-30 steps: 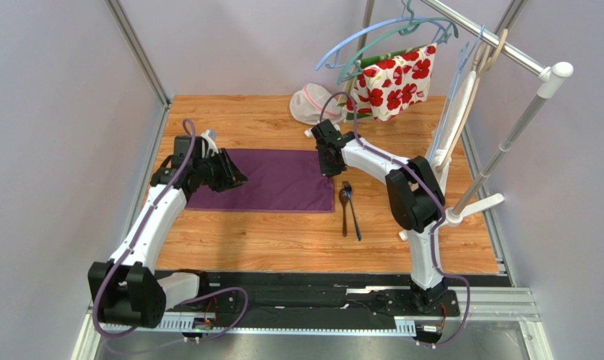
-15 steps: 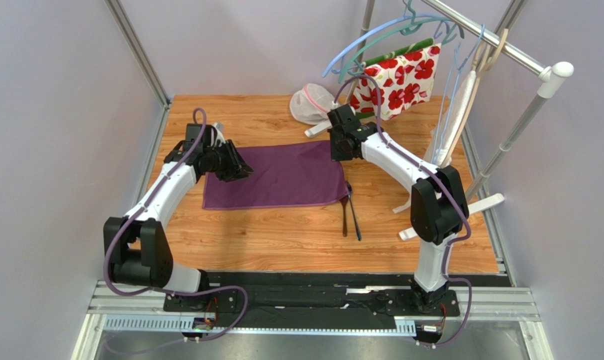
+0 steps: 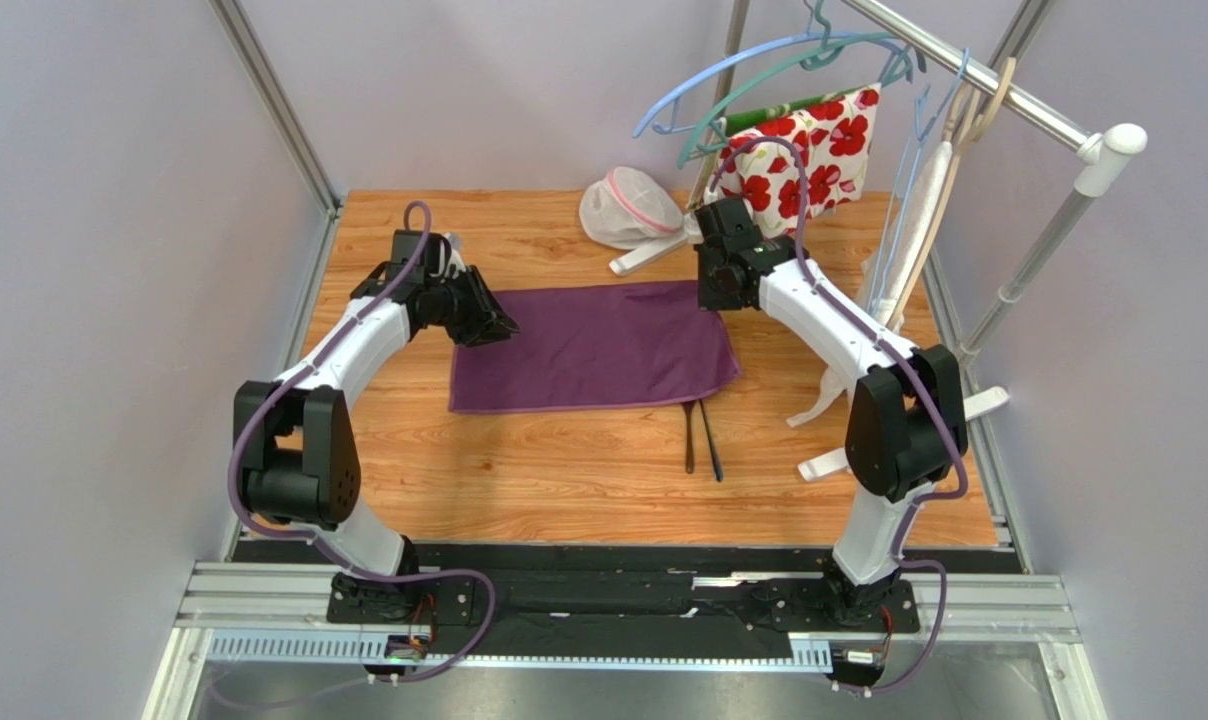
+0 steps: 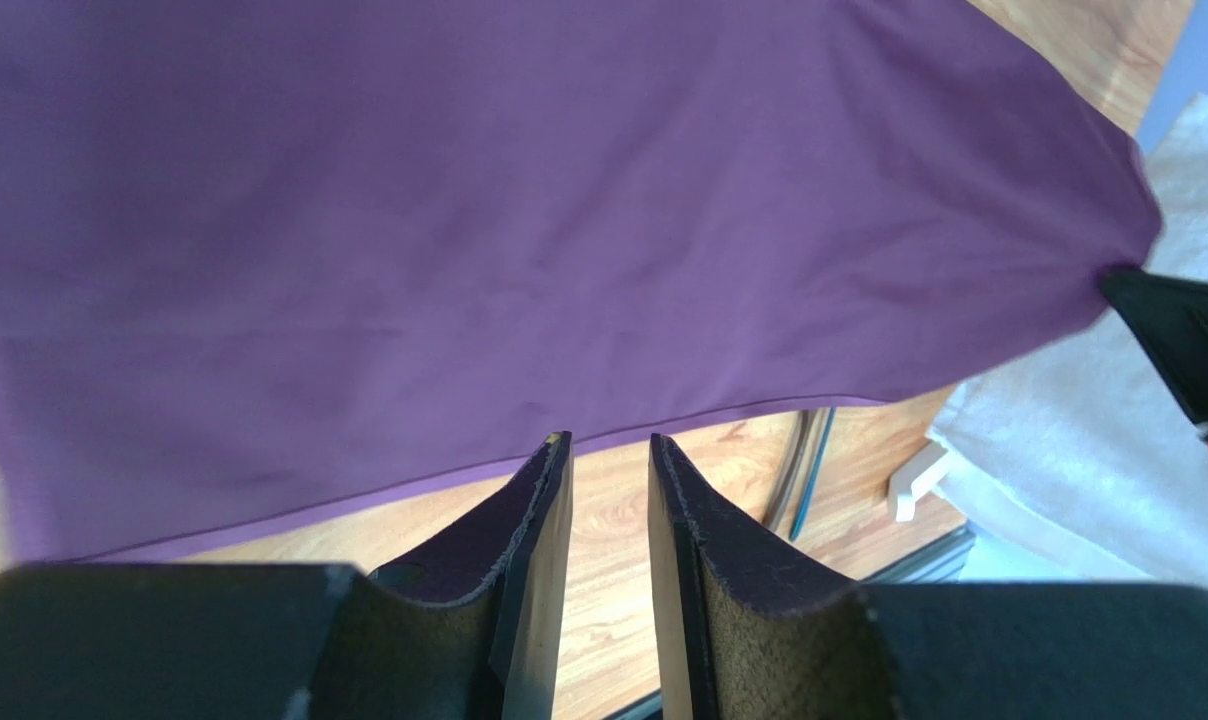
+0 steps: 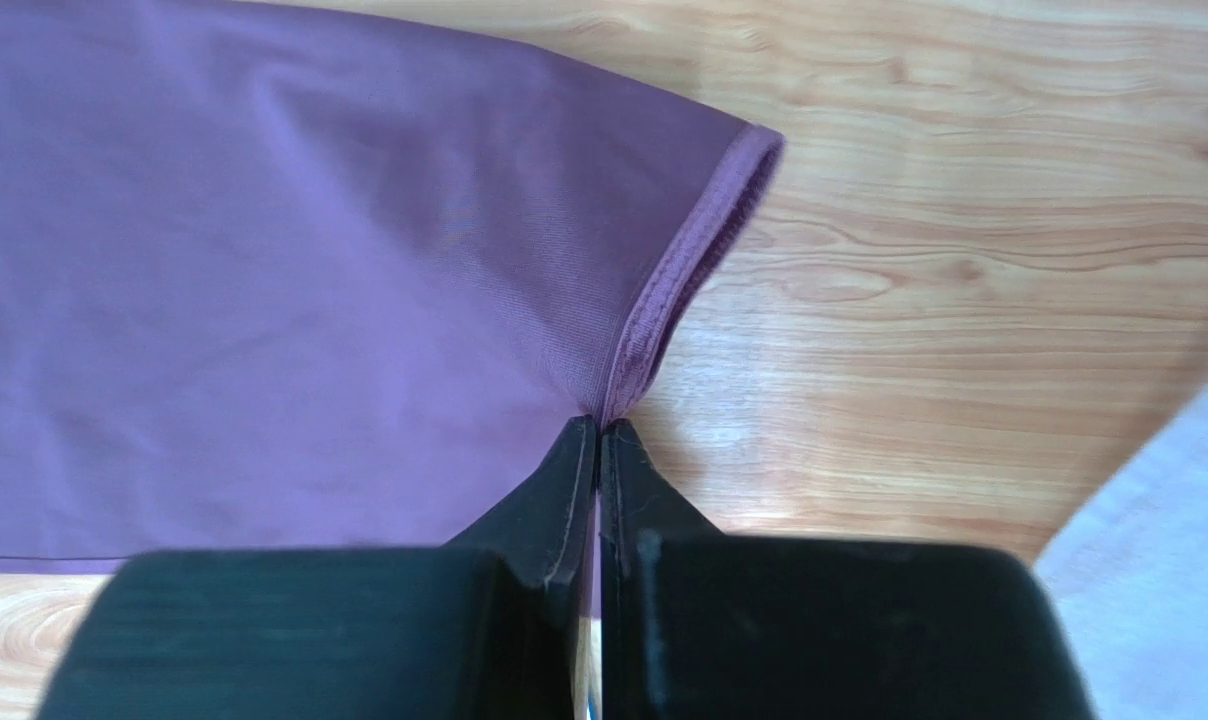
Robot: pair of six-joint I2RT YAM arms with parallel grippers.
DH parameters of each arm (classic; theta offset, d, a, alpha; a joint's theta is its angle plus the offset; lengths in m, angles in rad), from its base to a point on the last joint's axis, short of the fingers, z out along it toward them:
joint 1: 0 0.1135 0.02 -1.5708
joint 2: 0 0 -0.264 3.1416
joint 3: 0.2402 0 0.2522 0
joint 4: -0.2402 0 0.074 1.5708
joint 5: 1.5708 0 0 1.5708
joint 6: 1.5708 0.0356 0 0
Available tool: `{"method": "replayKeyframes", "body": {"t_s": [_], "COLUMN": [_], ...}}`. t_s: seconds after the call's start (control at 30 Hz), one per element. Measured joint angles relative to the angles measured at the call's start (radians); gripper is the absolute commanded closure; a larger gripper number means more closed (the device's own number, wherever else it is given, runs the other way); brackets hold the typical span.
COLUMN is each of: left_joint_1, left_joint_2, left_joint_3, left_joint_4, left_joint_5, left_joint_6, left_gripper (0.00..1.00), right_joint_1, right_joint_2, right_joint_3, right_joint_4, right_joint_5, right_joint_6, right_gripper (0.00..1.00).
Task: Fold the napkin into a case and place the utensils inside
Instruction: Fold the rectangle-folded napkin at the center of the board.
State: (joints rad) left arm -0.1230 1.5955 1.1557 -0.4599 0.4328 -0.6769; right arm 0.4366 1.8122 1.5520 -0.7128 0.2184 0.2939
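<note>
The dark purple napkin [image 3: 588, 348] lies spread on the wooden table. My right gripper [image 3: 720, 290] is shut on its far right hem, and the pinched hem shows in the right wrist view [image 5: 670, 285]. My left gripper [image 3: 490, 323] is at the far left corner. In the left wrist view its fingers [image 4: 607, 438] stand slightly apart with only wood showing between them, and the napkin [image 4: 535, 210] lies beyond the tips. The two dark utensils [image 3: 700, 438] lie side by side with their heads hidden under the napkin's near right corner. Their handles show in the left wrist view [image 4: 803, 465].
A white mesh pouch [image 3: 630, 207] lies at the back. A red-flowered cloth [image 3: 806, 150] and several hangers hang on a rail at the back right. The rail's white stand feet [image 3: 866, 428] rest on the table right of the utensils. Grey walls close in both sides.
Both grippers moved back and to the right, the right one dragging the napkin with it. Its near right corner now covers the utensils' heads, which lay bare a second ago.
</note>
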Motion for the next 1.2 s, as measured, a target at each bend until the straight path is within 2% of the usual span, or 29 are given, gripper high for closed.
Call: {"method": "replayKeyframes", "body": {"t_s": [0.13,0.23,0.5,0.7,0.9,1.2], "left_joint_1": [0.0,0.001,0.087,0.179,0.185,0.184], "left_joint_2": [0.042,0.043,-0.08,-0.106,-0.07,-0.043], "left_joint_3": [0.027,0.028,-0.038,-0.045,-0.051,-0.095], "left_joint_4": [0.001,-0.003,-0.031,-0.064,-0.073,-0.061], "left_joint_5": [-0.011,-0.031,-0.061,-0.067,-0.064,-0.068], "left_joint_6": [0.002,0.006,0.038,0.074,0.082,0.08], "left_gripper": [0.67,0.67,0.67,0.67,0.67,0.68], "right_joint_1": [0.001,0.049,0.253,0.34,0.35,0.358], "right_joint_2": [-0.021,-0.005,0.198,0.392,0.456,0.471], "right_joint_3": [0.003,0.055,0.422,0.662,0.676,0.627], "right_joint_4": [-0.005,-0.039,-0.104,-0.126,-0.121,-0.01], "right_joint_5": [0.0,0.002,-0.024,-0.066,-0.117,-0.224], "right_joint_6": [-0.004,-0.006,0.025,0.125,0.224,0.35], "right_gripper": [1.0,1.0,1.0,1.0,1.0,1.0]}}
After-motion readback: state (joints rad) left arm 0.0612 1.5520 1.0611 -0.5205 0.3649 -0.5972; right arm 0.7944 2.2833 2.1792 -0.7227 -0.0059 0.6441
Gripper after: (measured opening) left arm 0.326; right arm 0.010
